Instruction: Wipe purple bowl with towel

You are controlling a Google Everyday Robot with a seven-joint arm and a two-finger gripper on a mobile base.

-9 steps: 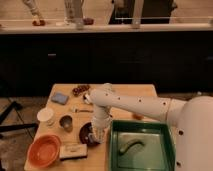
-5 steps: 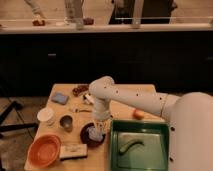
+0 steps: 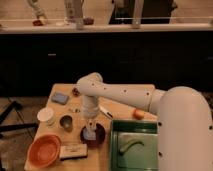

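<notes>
At the purple bowl (image 3: 99,138), just left of the green tray (image 3: 134,123).
Reached gripper (image 3: 90,129) straight down into that bowl, onto a pale towel (image 3: 90,135) lying inside; could not tell whether clenched or released.

You have a dim, warm-toned view. The brightest band lies along the counter ledge (image 3: 150,25) at twelve o'clock, lit from above, while the cabinet fronts (image 3: 125,55) under it are almost black. Soft yellowish light falls on the wooden table (image 3: 122,116), and the white arm (image 3: 120,95) carries a mild sheen on its upper side. The gripper (image 3: 90,131) hangs over the purple bowl (image 3: 101,134) at seven o'clock from centre; the bowl reads very dark. The floor at nine o'clock is in shadow.
</notes>
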